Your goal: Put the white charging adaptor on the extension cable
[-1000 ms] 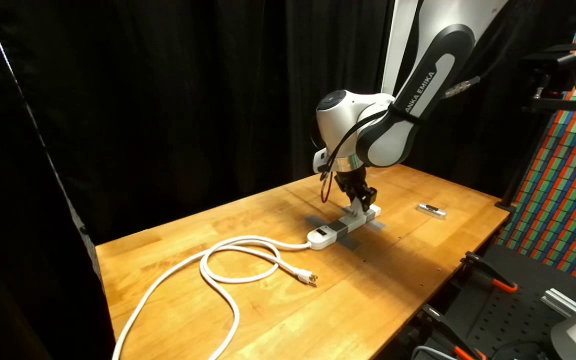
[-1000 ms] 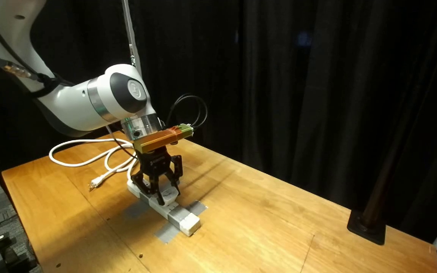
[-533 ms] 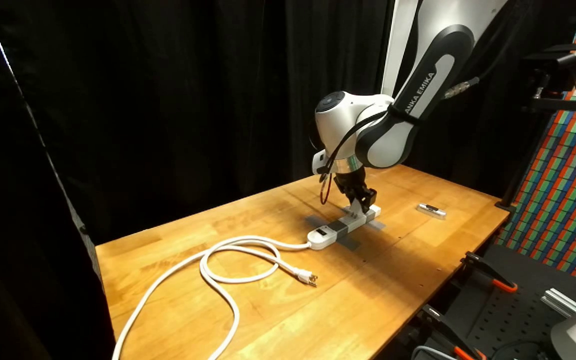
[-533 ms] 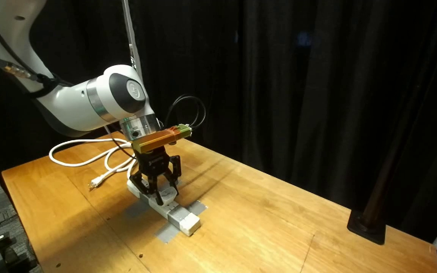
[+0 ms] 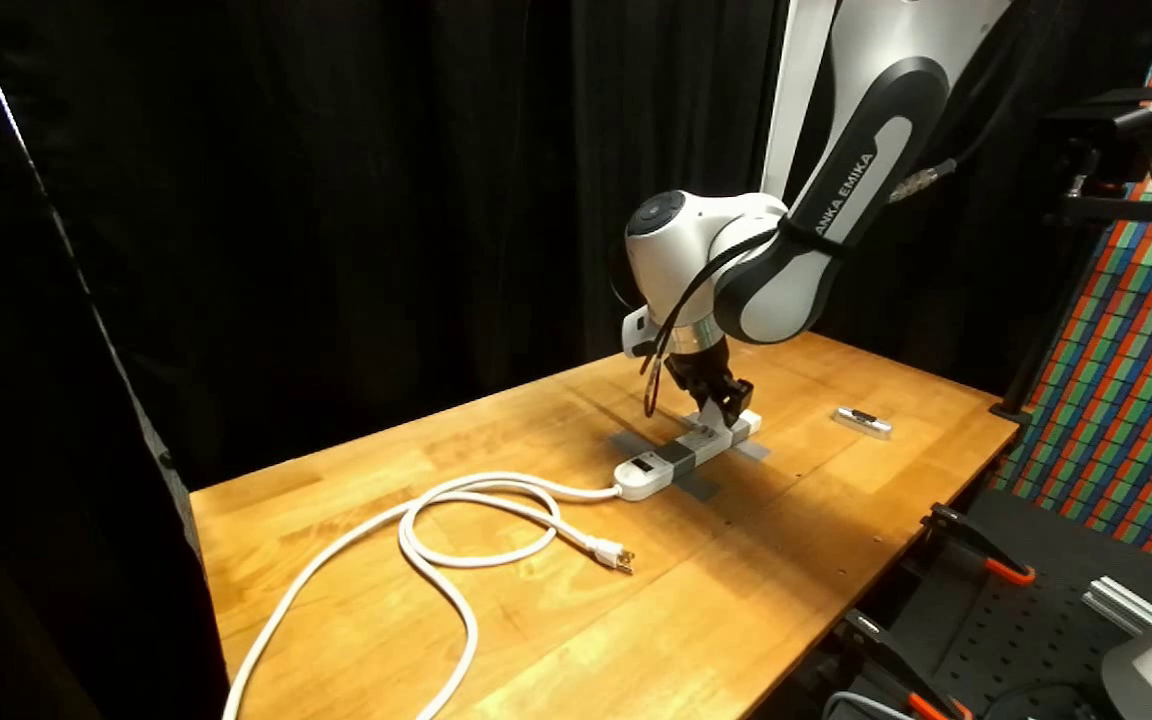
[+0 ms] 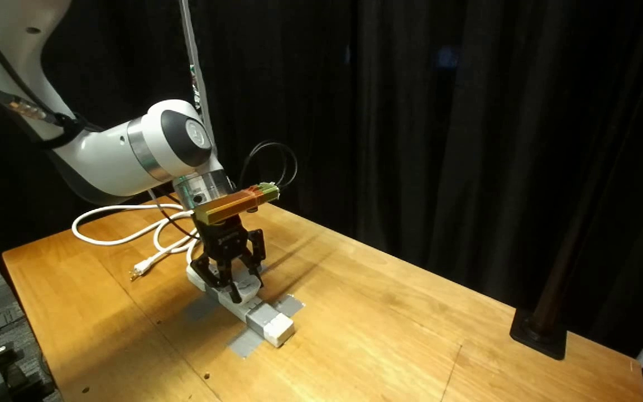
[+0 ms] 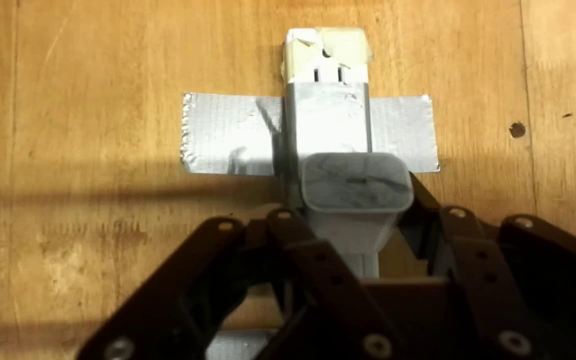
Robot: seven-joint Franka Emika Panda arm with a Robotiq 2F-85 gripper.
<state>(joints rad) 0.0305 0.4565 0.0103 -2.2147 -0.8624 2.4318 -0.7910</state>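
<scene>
The white charging adaptor (image 5: pixel 710 412) is between my gripper's fingers in both exterior views, above the middle of the extension cable's power strip (image 5: pixel 644 474). My gripper (image 6: pixel 248 291) is shut on the adaptor (image 6: pixel 246 290), one finger on each side. The adaptor sits at or very close to the strip's top; I cannot tell whether its prongs are in a socket. In the wrist view the adaptor's rounded end (image 7: pixel 358 182) faces the camera, between the fingers (image 7: pixel 360 197), and hides the sockets beneath it. The strip's far end (image 7: pixel 328 74) shows one free socket.
Grey tape (image 6: pixel 246 341) holds the strip to the wooden table (image 5: pixel 556 660). The looping white cord (image 5: pixel 466 600) and its plug (image 5: pixel 608 552) lie beside the strip. A small thin silver-and-dark object (image 5: pixel 863 421) lies near the table edge. A black post base (image 6: pixel 539 335) stands at a corner.
The arm has lowered slightly and the wrist has leaned a little. The gripper and adaptor have shifted only slightly over the strip. The strip and cord have not moved.
</scene>
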